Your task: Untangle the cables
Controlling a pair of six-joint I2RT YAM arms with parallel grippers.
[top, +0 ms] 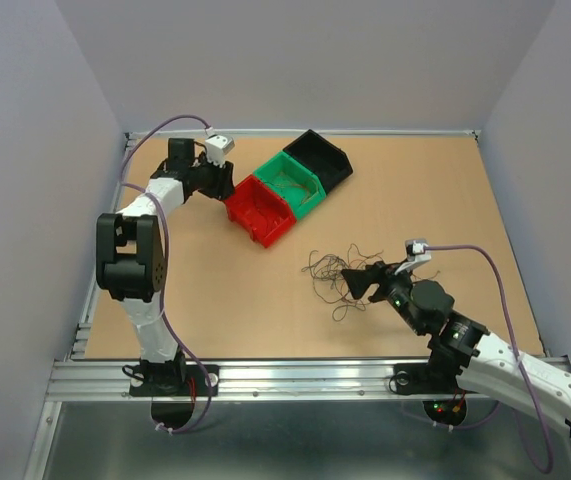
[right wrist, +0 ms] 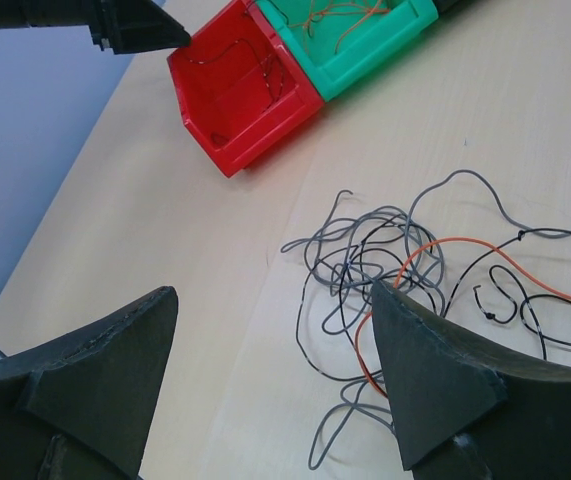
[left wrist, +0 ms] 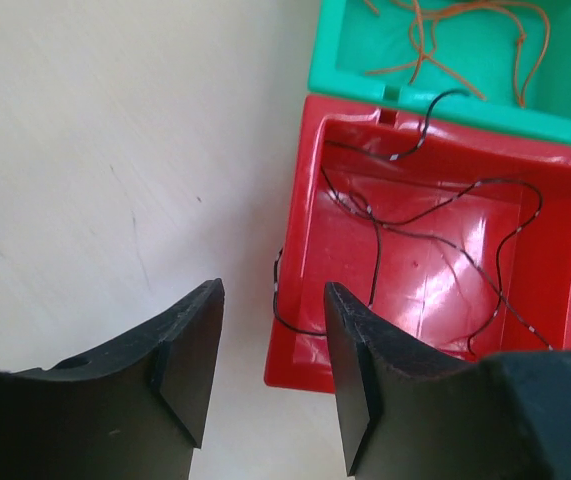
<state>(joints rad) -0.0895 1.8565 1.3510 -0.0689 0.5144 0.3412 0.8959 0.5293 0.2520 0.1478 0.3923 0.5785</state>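
The cables lie as a loose tangle [top: 335, 272] of grey, black and one orange wire [right wrist: 405, 250] on the table's middle right. My right gripper [top: 360, 280] [right wrist: 275, 295] hovers open well above the tangle, holding nothing; its right finger [right wrist: 435, 380] covers some loops. My left gripper [top: 227, 183] [left wrist: 270, 290] is open and empty above the near-left corner of the red bin [top: 260, 212] [left wrist: 310, 362]. A thin black wire [left wrist: 376, 255] lies curled inside that bin, with a loop hanging over its left rim. Orange wires [left wrist: 420, 40] lie in the green bin [top: 315, 193] [left wrist: 485, 112].
Red, green and black bins [top: 327, 158] stand joined in a diagonal row at the back middle. White walls close off the table's left, back and right. A metal rail [top: 295, 375] with both arm bases runs along the near edge.
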